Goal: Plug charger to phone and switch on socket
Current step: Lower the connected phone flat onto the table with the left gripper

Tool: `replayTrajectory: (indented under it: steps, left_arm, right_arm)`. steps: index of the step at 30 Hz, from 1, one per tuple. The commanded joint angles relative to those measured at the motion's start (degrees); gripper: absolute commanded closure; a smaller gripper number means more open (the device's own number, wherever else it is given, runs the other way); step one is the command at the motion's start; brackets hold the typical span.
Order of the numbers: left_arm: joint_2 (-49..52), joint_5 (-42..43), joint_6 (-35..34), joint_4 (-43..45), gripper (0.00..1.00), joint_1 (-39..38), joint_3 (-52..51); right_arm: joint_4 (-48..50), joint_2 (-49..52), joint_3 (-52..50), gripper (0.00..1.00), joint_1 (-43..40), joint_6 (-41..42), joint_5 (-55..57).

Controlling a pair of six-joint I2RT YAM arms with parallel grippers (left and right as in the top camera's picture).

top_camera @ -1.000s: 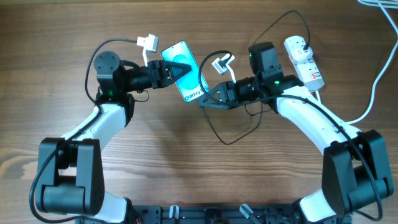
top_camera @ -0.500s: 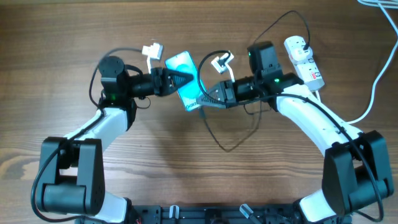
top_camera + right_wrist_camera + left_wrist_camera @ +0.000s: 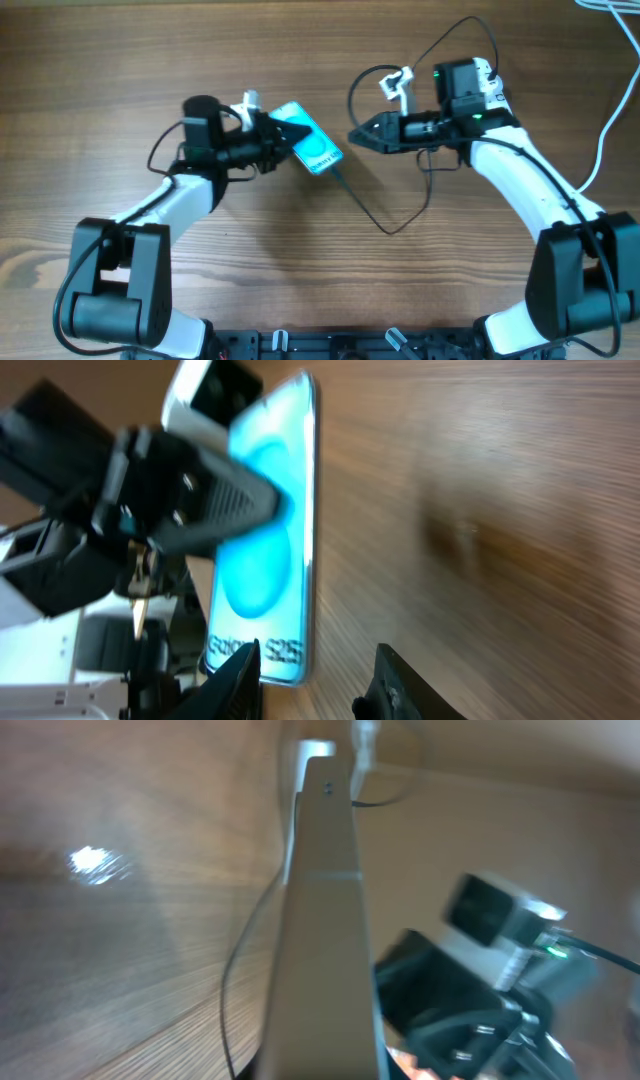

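Wooden table [image 3: 100, 60], left pincer [image 3: 288, 134] grasping lit phone [image 3: 320, 153], right pincer [image 3: 357, 135] released.

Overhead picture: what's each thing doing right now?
Phone: screen lit, tilted, held in the left gripper.
Charger: black cable reaches the phone's lower end, looks plugged in.
Right gripper: open, empty.
Socket: mostly hidden, switch can't be seen.

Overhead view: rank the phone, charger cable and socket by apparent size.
1. charger cable: longest span, though thin.
2. phone.
3. socket: only a sliver shows behind the right arm, so its rank is unsure.
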Motion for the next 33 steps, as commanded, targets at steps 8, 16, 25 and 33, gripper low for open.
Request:
replayTrajectory:
  steps: [8,16,25,33]
  left_arm:
    - [0.00,-27.19,24.81,-49.75,0.96,-11.78,28.06]
    - [1.92,-20.94,41.03,-57.70,0.96,-11.13,33.48]
    - [19.69,-17.33,51.69,-57.02,0.96,-9.81,34.95]
    - [27.54,-1.14,65.44,-57.02,0.96,-4.04,37.48]
  right_arm:
    - [-9.94,-15.98,1.05,0.63,-6.56,-3.96,11.61]
    - [-14.45,-19.67,0.94,0.66,-6.56,-3.45,14.67]
    - [-16.63,-19.67,0.90,0.54,-6.56,-3.30,14.67]
    - [-17.64,-19.67,0.87,0.54,-6.45,-3.28,17.05]
